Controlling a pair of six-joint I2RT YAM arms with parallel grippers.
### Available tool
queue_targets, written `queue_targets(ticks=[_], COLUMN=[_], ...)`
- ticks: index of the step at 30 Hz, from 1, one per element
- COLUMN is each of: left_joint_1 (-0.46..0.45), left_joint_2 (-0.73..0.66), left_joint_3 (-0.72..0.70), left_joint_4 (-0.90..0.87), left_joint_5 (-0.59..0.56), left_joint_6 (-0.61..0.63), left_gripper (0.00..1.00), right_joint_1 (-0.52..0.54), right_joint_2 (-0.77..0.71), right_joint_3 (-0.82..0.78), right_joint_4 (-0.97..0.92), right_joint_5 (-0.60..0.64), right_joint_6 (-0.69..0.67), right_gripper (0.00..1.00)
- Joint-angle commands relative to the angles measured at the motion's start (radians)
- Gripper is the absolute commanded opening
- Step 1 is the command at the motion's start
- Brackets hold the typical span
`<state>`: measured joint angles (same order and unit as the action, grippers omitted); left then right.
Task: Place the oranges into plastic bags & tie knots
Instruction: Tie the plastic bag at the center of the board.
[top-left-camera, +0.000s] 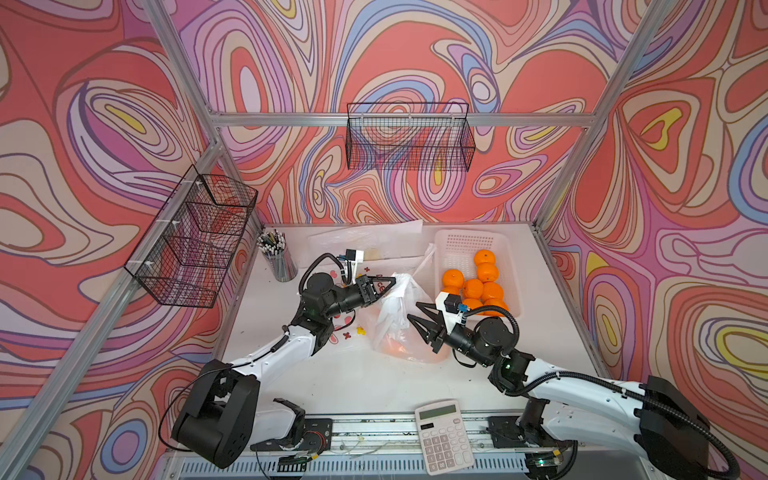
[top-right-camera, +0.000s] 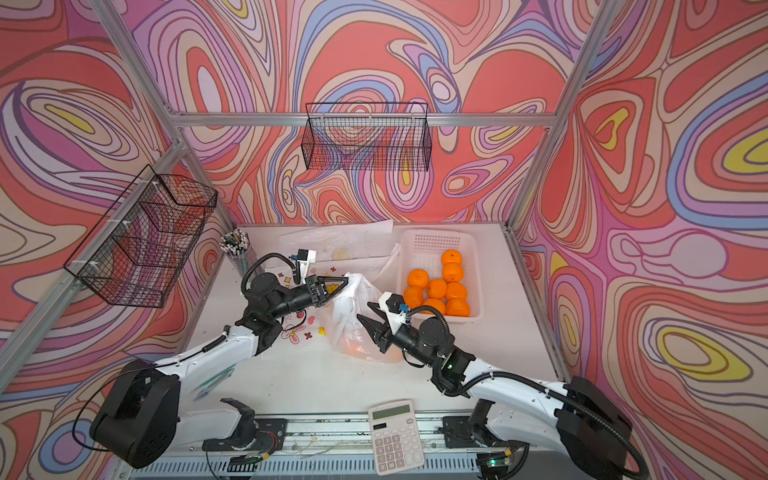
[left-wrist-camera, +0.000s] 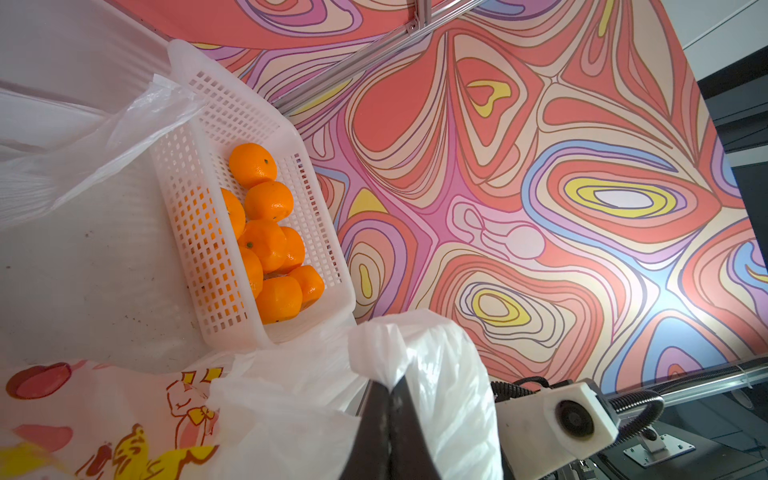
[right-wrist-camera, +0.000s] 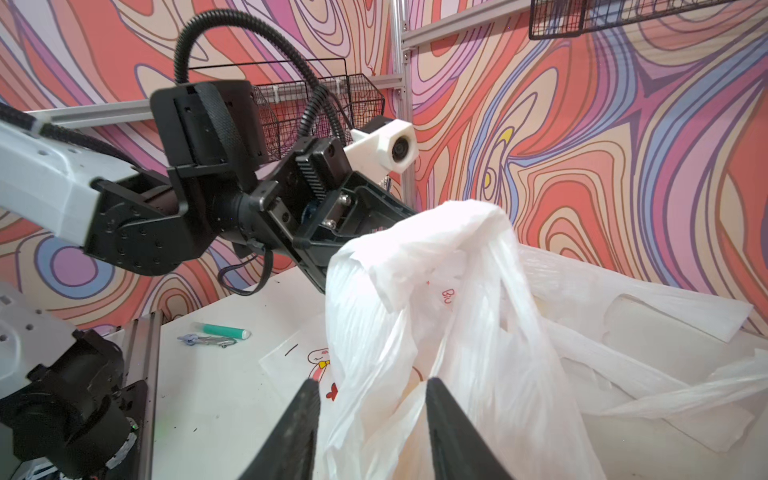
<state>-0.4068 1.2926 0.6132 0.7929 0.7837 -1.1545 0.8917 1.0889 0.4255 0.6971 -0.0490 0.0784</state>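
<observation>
A translucent white plastic bag (top-left-camera: 395, 316) (top-right-camera: 349, 320) stands mid-table, and an orange glow low inside it (top-left-camera: 395, 347) shows fruit in it. My left gripper (top-left-camera: 395, 279) (left-wrist-camera: 388, 382) is shut on the bag's bunched handle (left-wrist-camera: 415, 345) and holds it up. My right gripper (top-left-camera: 413, 311) (right-wrist-camera: 372, 382) is open beside the bag's right flank, with loose bag film (right-wrist-camera: 457, 291) lying between its fingers. Several oranges (top-left-camera: 484, 286) (left-wrist-camera: 266, 232) lie in the white perforated basket (top-left-camera: 469, 235). No knot shows.
More plastic bags lie flat at the back (top-left-camera: 365, 239), and a printed one lies under the left arm (top-left-camera: 345, 328). A pen cup (top-left-camera: 278, 257) stands back left and a calculator (top-left-camera: 444, 436) sits at the front edge. Wire baskets (top-left-camera: 409, 135) (top-left-camera: 195, 237) hang on the walls.
</observation>
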Motion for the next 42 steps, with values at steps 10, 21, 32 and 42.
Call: queue_targets(ticks=[10,21,32,42], left_joint_1=[-0.006,-0.006,-0.006,0.027], left_joint_2=[-0.018,-0.022,-0.022,-0.086], left_joint_3=[-0.004,-0.003,0.001,0.079], left_joint_4=[-0.001,-0.009,-0.023,-0.272], left_joint_5=[-0.007,-0.013,-0.021,-0.112], left_joint_6=[0.018,0.024,0.035,0.238], left_gripper=[0.0,0.0,0.0,0.0], right_joint_1=[0.015,0.015,0.015,0.015], right_joint_2=[0.111,0.157,0.162,0.044], right_joint_3=[0.109,0.13,0.142,0.109], right_joint_4=[0.125,0.127,0.086,-0.091], right_joint_5=[0.06,0.067,0.089,0.181], right_joint_6=[-0.067,-0.087,-0.104,-0.096], right_gripper=[0.45,0.44,0.12,0.0])
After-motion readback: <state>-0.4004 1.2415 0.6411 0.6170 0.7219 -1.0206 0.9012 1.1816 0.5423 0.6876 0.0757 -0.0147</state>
